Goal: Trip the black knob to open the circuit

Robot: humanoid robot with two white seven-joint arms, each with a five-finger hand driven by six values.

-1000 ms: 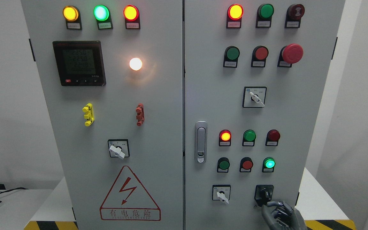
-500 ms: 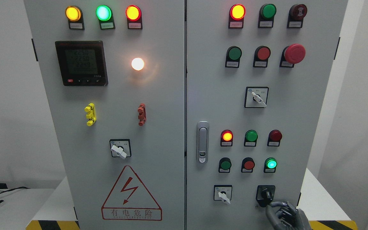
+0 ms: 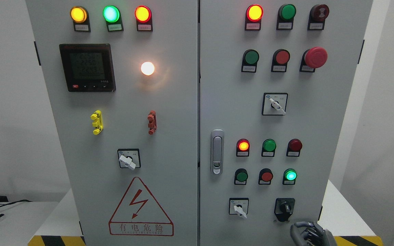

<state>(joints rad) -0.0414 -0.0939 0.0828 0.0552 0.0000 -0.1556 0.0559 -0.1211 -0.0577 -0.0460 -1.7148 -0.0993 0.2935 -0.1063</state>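
Note:
The black knob (image 3: 285, 207) sits on a black plate at the lower right of the grey cabinet's right door (image 3: 306, 119). Its handle points roughly upright. My right hand (image 3: 308, 233) shows at the bottom edge, just below and right of the knob, apart from it. Its grey fingers (image 3: 299, 226) are curled and hold nothing. My left hand is out of view.
A white selector switch (image 3: 239, 208) is left of the black knob. A lit green lamp (image 3: 290, 175), a red button (image 3: 266, 176) and a green button (image 3: 241, 176) are above. A door latch (image 3: 217, 151) is near the seam. A red mushroom button (image 3: 315, 57) is higher up.
My right hand has dropped down and away from the black knob, which it touched before. The knob handle now stands more upright.

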